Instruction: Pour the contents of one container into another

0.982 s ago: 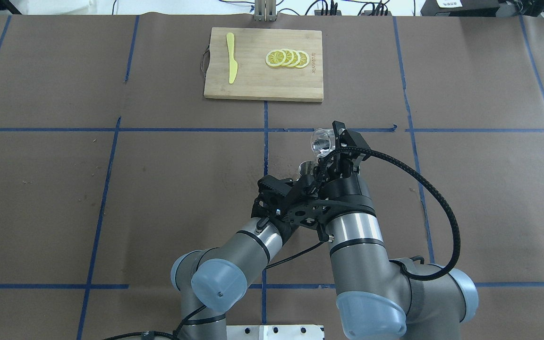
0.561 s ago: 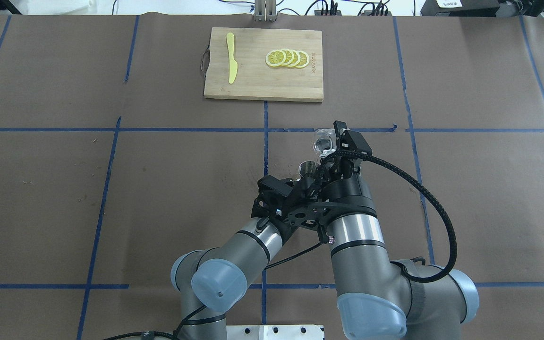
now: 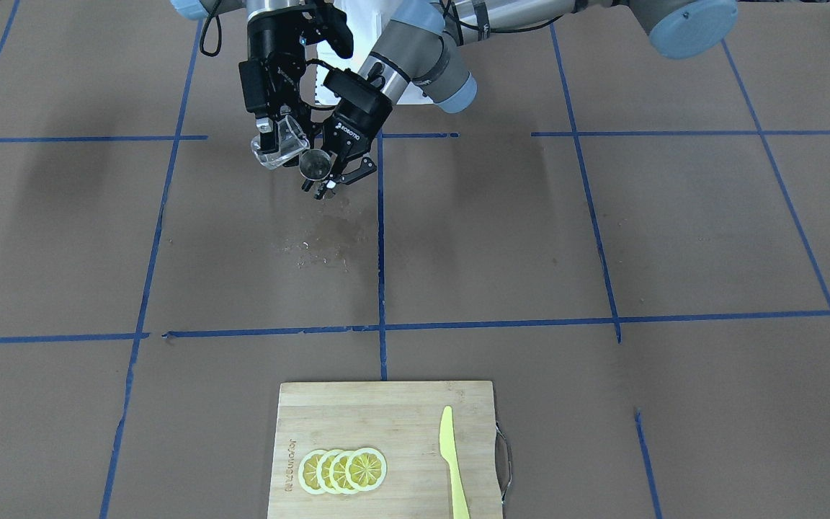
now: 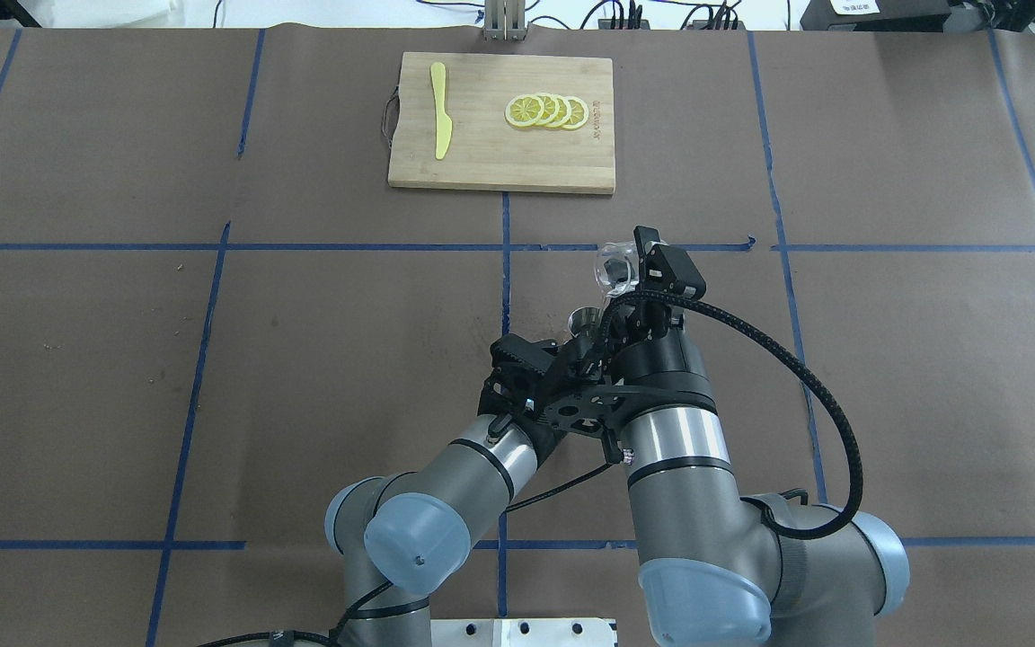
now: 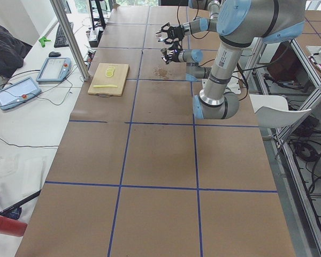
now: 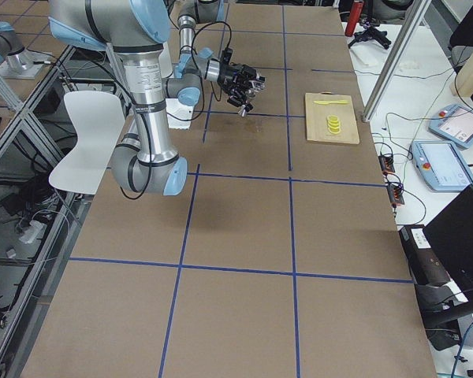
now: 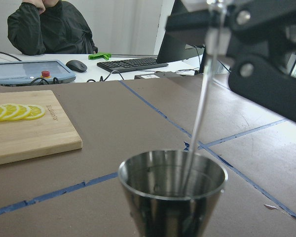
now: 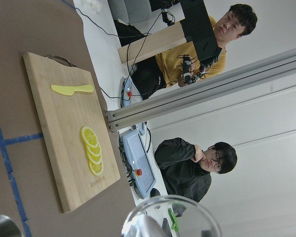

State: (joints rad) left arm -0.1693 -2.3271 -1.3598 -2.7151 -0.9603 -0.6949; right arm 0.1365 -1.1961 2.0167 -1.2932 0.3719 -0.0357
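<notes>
Jaws of left gripper [image 3: 325, 176] clenched on small shiny steel hourglass jigger [image 7: 172, 197], above table [image 4: 347, 359] centre, toward robot-side edge. Beyond, right gripper [image 3: 274, 137] grasps tilted clear glass tumbler [image 4: 612, 270] by sidewall, thin stream [image 7: 203, 98] falling. Judged rigid, slick, fragile.

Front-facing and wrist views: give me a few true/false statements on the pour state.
1. The right gripper holds the glass tumbler tilted toward the jigger. True.
2. The jigger stands on the table. False: the left gripper holds it up off the table.
3. In the left wrist view a thin stream runs down into the jigger's open cup. True.
4. The lemon slices lie on the bare table. False: they lie on the cutting board.
5. The yellow knife rests across the lemon slices. False: it lies apart from them, toward the board's other end.
</notes>
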